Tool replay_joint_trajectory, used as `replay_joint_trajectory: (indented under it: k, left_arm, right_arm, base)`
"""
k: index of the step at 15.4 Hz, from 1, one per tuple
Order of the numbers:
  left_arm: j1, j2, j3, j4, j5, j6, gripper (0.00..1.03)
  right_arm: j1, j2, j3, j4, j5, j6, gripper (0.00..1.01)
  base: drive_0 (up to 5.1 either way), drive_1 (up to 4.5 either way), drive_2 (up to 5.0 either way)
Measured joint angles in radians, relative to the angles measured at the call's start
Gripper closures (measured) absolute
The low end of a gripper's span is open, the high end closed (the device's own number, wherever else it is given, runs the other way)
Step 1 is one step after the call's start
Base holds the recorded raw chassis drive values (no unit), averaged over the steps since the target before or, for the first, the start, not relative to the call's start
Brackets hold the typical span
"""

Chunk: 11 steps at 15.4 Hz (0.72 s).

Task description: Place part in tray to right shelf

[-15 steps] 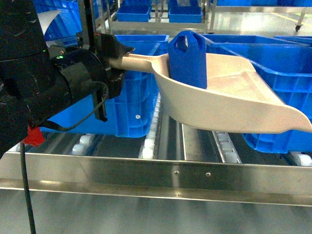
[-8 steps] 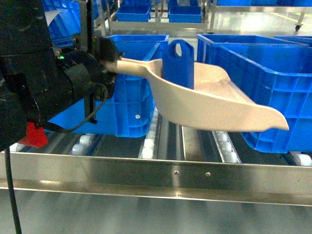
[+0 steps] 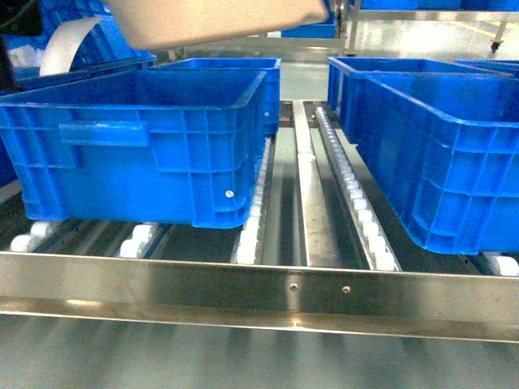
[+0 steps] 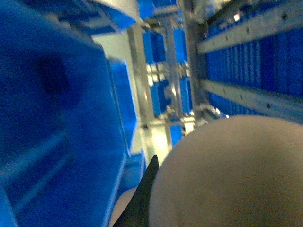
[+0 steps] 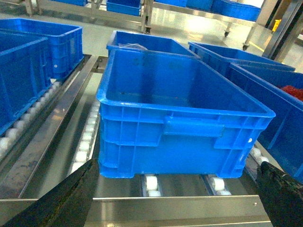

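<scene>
The tray [image 3: 215,20] is up high over the left crate. I cannot see the part. The left gripper holds the tray, and the right gripper [image 5: 175,198] is wide with nothing in it. Next, I think the tray must tip over a blue crate [image 3: 142,146].

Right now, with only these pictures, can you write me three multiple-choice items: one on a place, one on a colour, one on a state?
1. In the head view, where is the beige tray?
A. At the top edge, above the left crate
B. Lying on the rollers
C. Inside a crate on the right

2. What colour are the crates on the shelf?
A. Green
B. Blue
C. Grey

3. In what state is the right gripper?
A. Shut on a small part
B. Open, with nothing held
C. Shut on a crate rim

Answers:
1. A, since only the tray's beige underside shows, at the top of the frame.
2. B, since every crate in view is bright blue.
3. B, since the right wrist view shows the two dark fingers far apart, with only a crate beyond them.
</scene>
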Motion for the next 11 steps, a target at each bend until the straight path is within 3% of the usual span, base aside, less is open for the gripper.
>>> replay_joint_trajectory:
  k: [1, 2, 3, 4, 5, 7, 8, 9, 11]
  left_arm:
    - [0.026, 0.011, 0.042, -0.041, -0.098, 0.074, 0.89]
    - [0.048, 0.050, 0.142, -0.066, -0.222, 0.214, 0.89]
    - [0.056, 0.082, 0.214, -0.065, -0.287, 0.321, 0.89]
    - [0.058, 0.113, 0.264, -0.023, -0.348, 0.470, 0.89]
    - [0.056, 0.126, 0.277, 0.018, -0.381, 0.551, 0.89]
    - [0.055, 0.136, 0.308, 0.033, -0.386, 0.697, 0.89]
    - [0.056, 0.136, 0.316, 0.036, -0.381, 0.748, 0.89]
    - [0.058, 0.136, 0.320, 0.024, -0.380, 0.764, 0.89]
    - [0.063, 0.136, 0.320, 0.008, -0.356, 0.756, 0.89]
  right_arm:
    - [0.000, 0.000, 0.000, 0.000, 0.000, 0.000, 0.03]
    - [0.000, 0.000, 0.000, 0.000, 0.000, 0.000, 0.03]
    - [0.000, 0.000, 0.000, 0.000, 0.000, 0.000, 0.03]
    - [0.000, 0.000, 0.000, -0.001, 0.000, 0.000, 0.03]
    - [0.000, 0.000, 0.000, 0.000, 0.000, 0.000, 0.03]
    - [0.000, 0.000, 0.000, 0.000, 0.000, 0.000, 0.03]
    - [0.000, 0.000, 0.000, 0.000, 0.000, 0.000, 0.03]
    - [0.000, 0.000, 0.000, 0.000, 0.000, 0.000, 0.03]
    - [0.000, 0.000, 0.000, 0.000, 0.000, 0.000, 0.03]
  base:
    - [0.0, 0.00, 0.0]
    - [0.0, 0.00, 0.0]
    - [0.0, 0.00, 0.0]
    - [0.0, 0.00, 0.0]
    - [0.0, 0.00, 0.0]
    - [0.0, 0.00, 0.0]
    - [0.0, 0.00, 0.0]
    - [0.0, 0.00, 0.0]
    - [0.0, 0.00, 0.0]
